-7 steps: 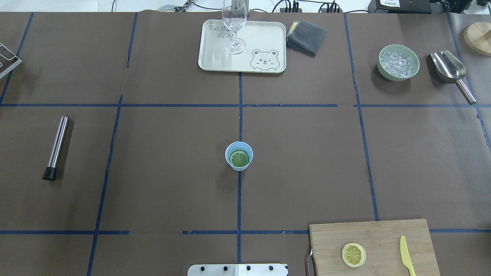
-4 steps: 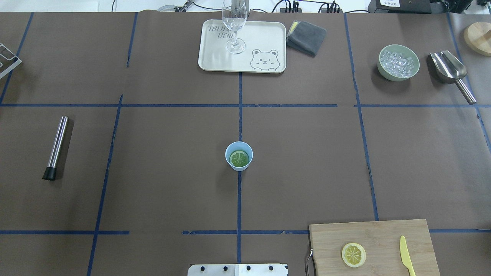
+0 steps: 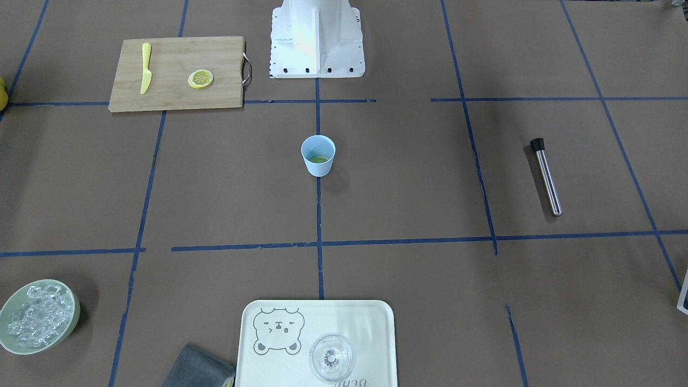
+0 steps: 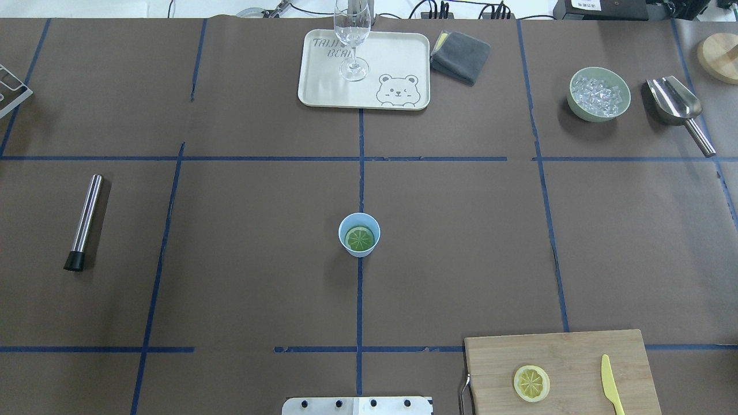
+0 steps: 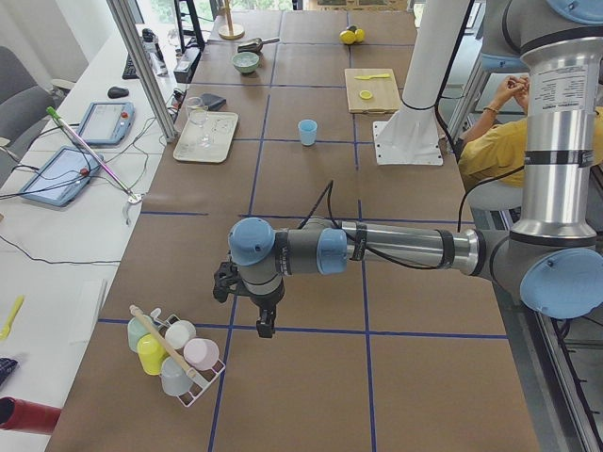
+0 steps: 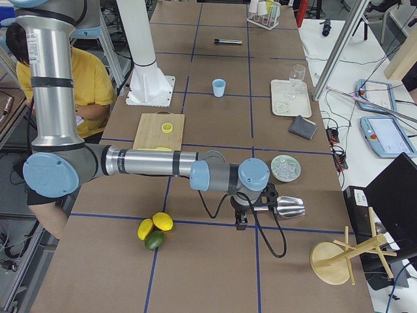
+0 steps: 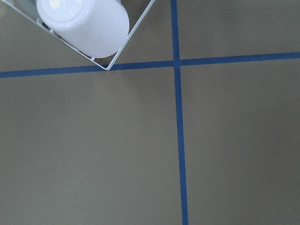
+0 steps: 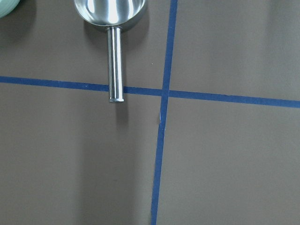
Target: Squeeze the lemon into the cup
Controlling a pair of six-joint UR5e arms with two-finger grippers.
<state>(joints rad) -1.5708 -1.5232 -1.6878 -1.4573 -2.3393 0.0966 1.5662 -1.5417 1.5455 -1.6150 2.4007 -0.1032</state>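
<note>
While the lemon (image 4: 531,383) is lying cut face up on the board (image 4: 576,350) at the lower right of the overhead view, beside the knife (image 4: 611,385) but not touching it, the cup (image 4: 358,234) is standing upright at the middle of the frame on a blue tape line (image 4: 359,294). It is standing well apart from the board and is holding a green slice (image 4: 360,238). Both grippers are showing only in the side views. In the left side view, the left gripper (image 5: 265,328) is hanging pointed down at the lower middle of the frame, near a rack (image 5: 203,388) of cups at the lower left and far from the cup. In the right side view, the right gripper (image 6: 240,223) is pointing down at the lower middle, just beside the scoop (image 6: 288,207), whose handle is showing at the top of the right wrist view. Whether either gripper's fingers are spread or closed, I cannot tell, but neither is gripping anything.
</note>
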